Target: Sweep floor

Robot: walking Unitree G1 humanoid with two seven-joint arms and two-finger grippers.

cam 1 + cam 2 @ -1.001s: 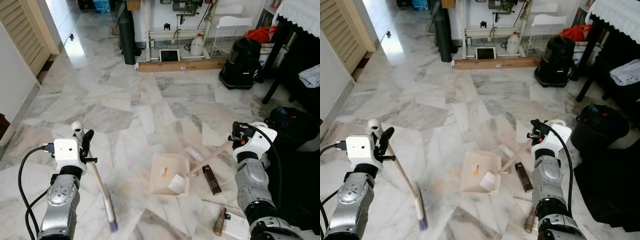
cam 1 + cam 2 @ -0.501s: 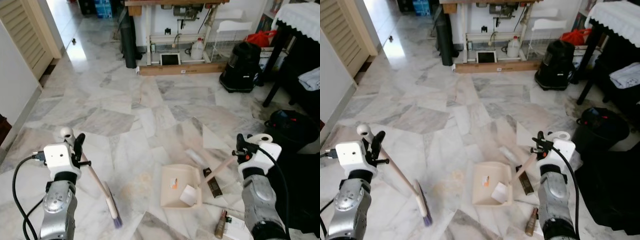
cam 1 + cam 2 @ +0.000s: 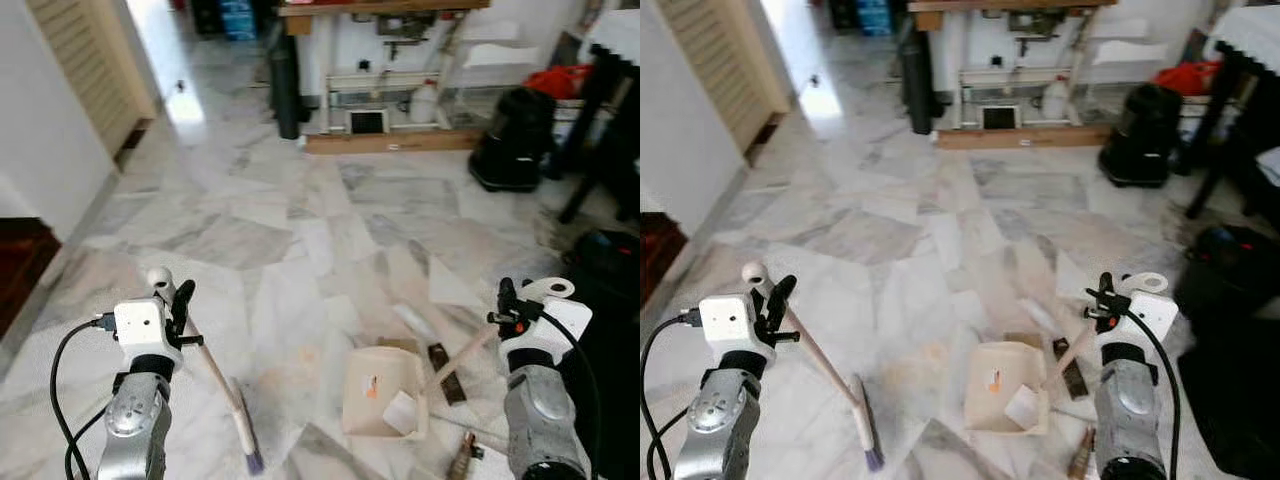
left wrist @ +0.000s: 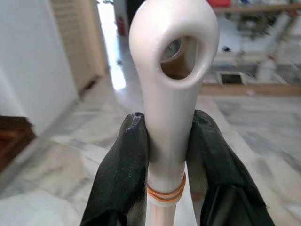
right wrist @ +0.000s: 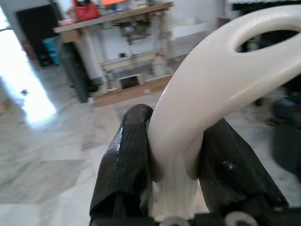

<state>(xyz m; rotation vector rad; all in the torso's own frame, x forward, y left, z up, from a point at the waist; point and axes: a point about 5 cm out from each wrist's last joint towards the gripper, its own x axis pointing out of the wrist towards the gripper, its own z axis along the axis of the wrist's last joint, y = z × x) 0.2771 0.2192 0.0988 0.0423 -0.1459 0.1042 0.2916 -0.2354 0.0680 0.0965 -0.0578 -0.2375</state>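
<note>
Glossy marble floor (image 3: 300, 215); smooth plastic dustpan (image 3: 385, 385); wooden broom (image 3: 222, 395) stick.

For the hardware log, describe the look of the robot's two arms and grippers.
Both arms are silver metal with rounded joints. Each wrist carries a white boxy housing. A black cable loops off each forearm. The left gripper and right gripper each have two long, glossy black fingers.

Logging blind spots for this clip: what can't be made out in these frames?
- Dustpan contents: white scrap and orange bit, too small to identify in the eye views.
- Dark items beside the dustpan: too small, partly behind the dustpan handle.
- Broom bristle contact with the floor: blurred.
- Brown bottle-like item: cut off by the bottom edge, right eye view.
</note>
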